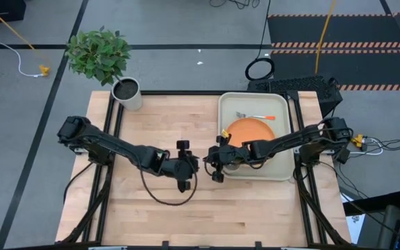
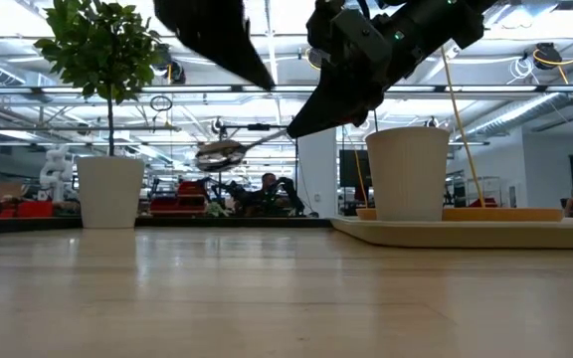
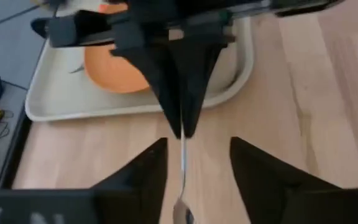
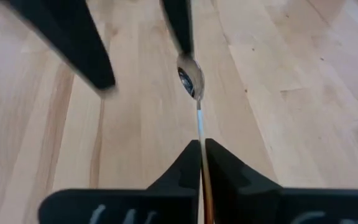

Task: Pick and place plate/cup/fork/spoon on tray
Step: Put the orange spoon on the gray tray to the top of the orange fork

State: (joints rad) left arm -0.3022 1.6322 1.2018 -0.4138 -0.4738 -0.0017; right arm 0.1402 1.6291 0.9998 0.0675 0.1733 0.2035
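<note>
My right gripper (image 1: pixel 214 164) is shut on the spoon (image 4: pixel 191 81), held in the air over the bare table just left of the tray (image 1: pixel 278 104). My left gripper (image 1: pixel 186 167) faces it, open. Its fingers (image 3: pixel 145 171) stand on either side of the spoon's bowl end, and I see no hold there. The orange plate (image 1: pixel 250 130) lies on the tray, with the fork (image 1: pixel 255 116) beyond it. The beige cup (image 2: pixel 406 174) stands on the tray's near left part; my right arm hides it in the high view. My right gripper pinches the spoon's thin shaft (image 4: pixel 199 127) between its two fingertips, with the orange handle running back between the fingers. The fingers come at a slant from the table's right and lie along the spoon. The spoon is lifted clear, its bowl (image 2: pixel 222 151) pointing toward the table's left.
A grey-white pot (image 1: pixel 127 94) with a leafy plant stands at the table's far left corner. A dark cable loop (image 1: pixel 162 194) hangs below my left arm. Bare wood lies in front of and to the left of the tray.
</note>
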